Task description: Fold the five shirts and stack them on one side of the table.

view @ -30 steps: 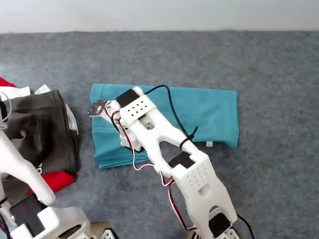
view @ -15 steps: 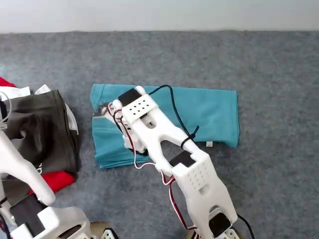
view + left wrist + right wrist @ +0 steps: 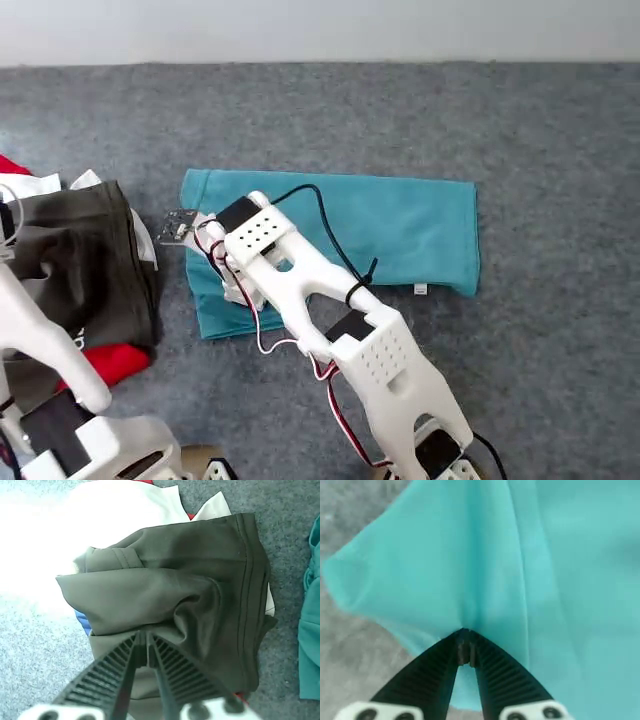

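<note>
A teal shirt, folded into a wide rectangle, lies mid-table. My right gripper is over the shirt's left part, inside the edge. Up close, my right gripper is shut with its tips down on the teal shirt. At the table's left edge sits a pile with a dark olive shirt on top, over white and red shirts. My left gripper is shut, its tips well above the dark olive shirt, holding nothing.
Grey carpet-like table surface stretches open to the right and behind the teal shirt. The left arm's white body rises at the near left, beside the pile. A strip of teal shirt edges the left wrist view.
My right gripper has shifted a little leftward over the teal fabric, still over the shirt's left part. The left arm and pile look unchanged.
</note>
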Robot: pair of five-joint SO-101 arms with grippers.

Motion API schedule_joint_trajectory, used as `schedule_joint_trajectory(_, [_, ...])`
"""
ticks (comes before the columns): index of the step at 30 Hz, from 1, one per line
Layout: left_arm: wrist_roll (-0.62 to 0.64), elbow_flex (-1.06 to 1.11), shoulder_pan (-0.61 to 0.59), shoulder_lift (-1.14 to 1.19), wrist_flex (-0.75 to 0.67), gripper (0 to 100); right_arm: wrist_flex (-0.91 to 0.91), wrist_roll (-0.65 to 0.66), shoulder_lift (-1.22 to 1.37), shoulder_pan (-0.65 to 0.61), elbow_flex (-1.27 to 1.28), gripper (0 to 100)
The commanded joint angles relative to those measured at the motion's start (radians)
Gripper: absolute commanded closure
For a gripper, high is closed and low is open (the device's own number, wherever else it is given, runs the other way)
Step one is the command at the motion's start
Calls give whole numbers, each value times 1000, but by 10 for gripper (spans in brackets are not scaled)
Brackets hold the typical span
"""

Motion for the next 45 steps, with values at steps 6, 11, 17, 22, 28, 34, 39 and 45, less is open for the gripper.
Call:
schedule_joint_trajectory(6, [8,-5,0,-44,5,985,206,-5,1,-15,-135,990])
schedule_joint_trajectory(11, [8,-5,-2,-44,5,985,200,-6,13,-39,-318,990])
schedule_joint_trajectory(17, [8,-8,0,-44,5,985,142,-3,76,-127,-356,990])
schedule_joint_trajectory(22, [8,-8,0,-44,5,985,5,0,177,-131,-359,990])
schedule_joint_trajectory(28, [8,-8,-2,-44,5,985,8,-3,183,-148,-474,990])
schedule_joint_trajectory(34, [8,-10,-2,-44,5,985,232,-5,193,-151,-649,990])
schedule_joint_trajectory(39, [8,-10,0,-44,0,985,251,-74,133,-125,-634,990])
schedule_joint_trajectory(45, [8,-10,-2,-44,0,985,248,-78,-25,-125,-348,870])
